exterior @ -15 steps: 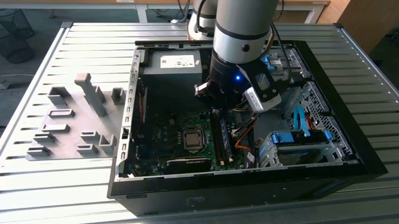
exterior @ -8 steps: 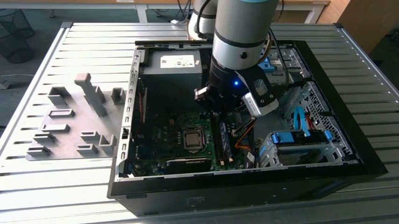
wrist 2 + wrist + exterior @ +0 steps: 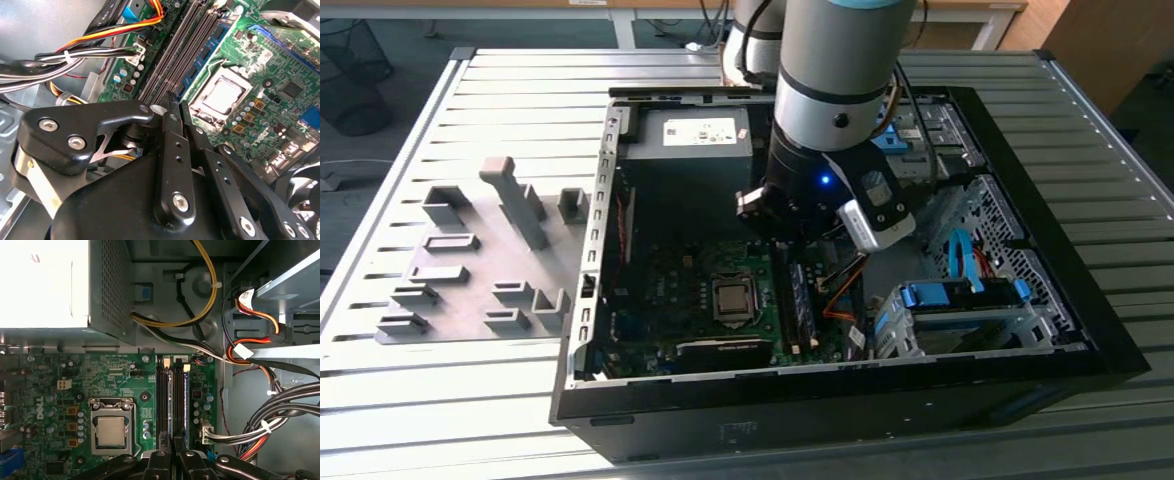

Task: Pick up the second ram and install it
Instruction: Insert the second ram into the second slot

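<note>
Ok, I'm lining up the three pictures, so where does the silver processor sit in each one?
Exterior view: the processor sits mid-board inside the case, to the exterior view's left of the memory slots.
First wrist view: the processor lies beside the memory slots, on the side away from the cables.
Second wrist view: the processor is again beside the memory slots.
Shared landmark: the memory slots.

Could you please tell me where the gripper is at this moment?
In the exterior view the gripper is inside the computer case, above the memory slots, toward that view's right of the processor socket.
</note>
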